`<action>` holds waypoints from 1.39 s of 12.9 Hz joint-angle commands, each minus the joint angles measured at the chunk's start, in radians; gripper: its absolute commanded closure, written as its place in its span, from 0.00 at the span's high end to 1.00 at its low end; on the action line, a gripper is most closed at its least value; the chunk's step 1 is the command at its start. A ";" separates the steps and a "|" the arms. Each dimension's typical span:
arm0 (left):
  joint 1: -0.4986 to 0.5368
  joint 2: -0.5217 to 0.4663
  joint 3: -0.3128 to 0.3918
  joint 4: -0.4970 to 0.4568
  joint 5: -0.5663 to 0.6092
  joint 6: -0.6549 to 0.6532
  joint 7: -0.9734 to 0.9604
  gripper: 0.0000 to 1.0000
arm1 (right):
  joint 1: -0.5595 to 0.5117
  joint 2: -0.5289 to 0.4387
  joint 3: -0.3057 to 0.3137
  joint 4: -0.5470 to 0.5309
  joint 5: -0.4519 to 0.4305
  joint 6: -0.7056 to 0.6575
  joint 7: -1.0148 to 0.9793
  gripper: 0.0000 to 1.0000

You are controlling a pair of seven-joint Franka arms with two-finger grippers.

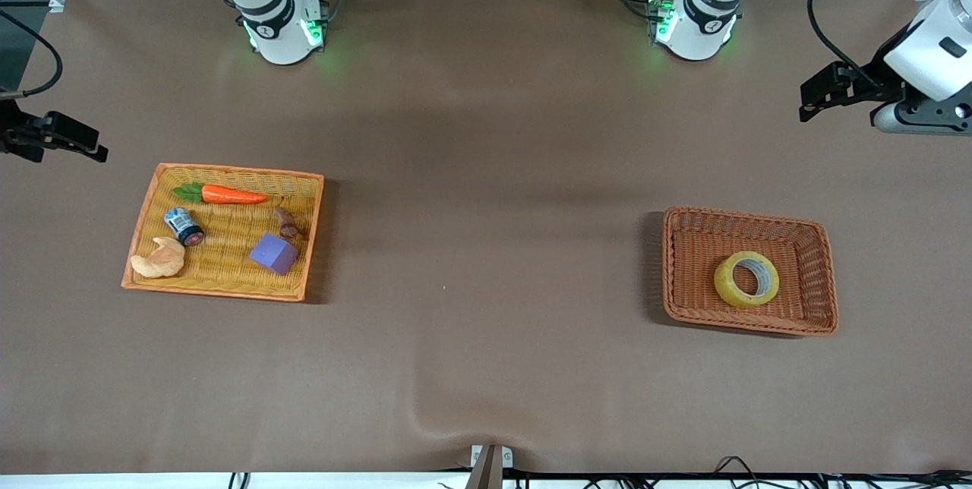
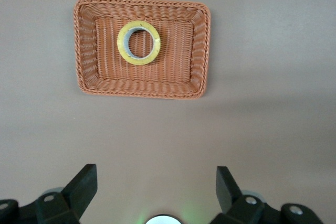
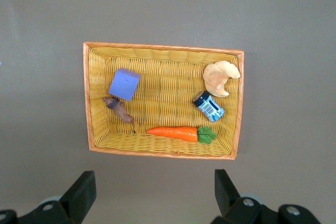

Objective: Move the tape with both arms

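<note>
Yellow tray [image 1: 144, 246] at the right arm's end: carrot [image 1: 234, 195], purple cube [image 1: 273, 253], croissant [image 1: 159, 259], can [image 1: 184, 225]. Brown basket [image 1: 676, 269] at the left arm's end holds tape [image 1: 746, 279], lying flat. Left gripper [image 2: 155, 190] and right gripper [image 3: 153, 190] both wide, holding nothing, over bare table.

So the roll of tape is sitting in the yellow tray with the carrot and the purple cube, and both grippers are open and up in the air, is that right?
Not quite. The tape lies alone in the brown wicker basket toward the left arm's end of the table, as the front view shows. The yellow tray holds the carrot and purple cube. The left gripper and right gripper are indeed open and aloft.
</note>
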 commanded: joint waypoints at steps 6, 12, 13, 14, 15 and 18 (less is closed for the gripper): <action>0.006 0.028 0.001 0.038 -0.015 -0.011 -0.010 1.00 | -0.002 -0.001 -0.003 0.021 -0.001 -0.006 0.000 1.00; 0.015 0.030 0.003 0.046 -0.012 -0.010 0.025 1.00 | -0.005 -0.001 -0.003 0.021 0.001 -0.006 -0.002 1.00; 0.015 0.033 0.004 0.046 -0.009 -0.002 0.024 1.00 | -0.003 -0.001 -0.003 0.021 0.002 -0.006 0.000 1.00; 0.014 0.035 0.004 0.044 0.011 0.004 0.024 1.00 | -0.003 -0.001 -0.003 0.021 0.001 -0.006 0.001 1.00; 0.006 0.035 0.001 0.044 0.038 0.018 0.022 1.00 | -0.003 -0.001 -0.003 0.021 0.001 -0.006 0.001 1.00; 0.006 0.035 -0.007 0.044 0.060 0.055 0.018 1.00 | -0.005 -0.001 -0.003 0.022 0.001 -0.006 0.000 1.00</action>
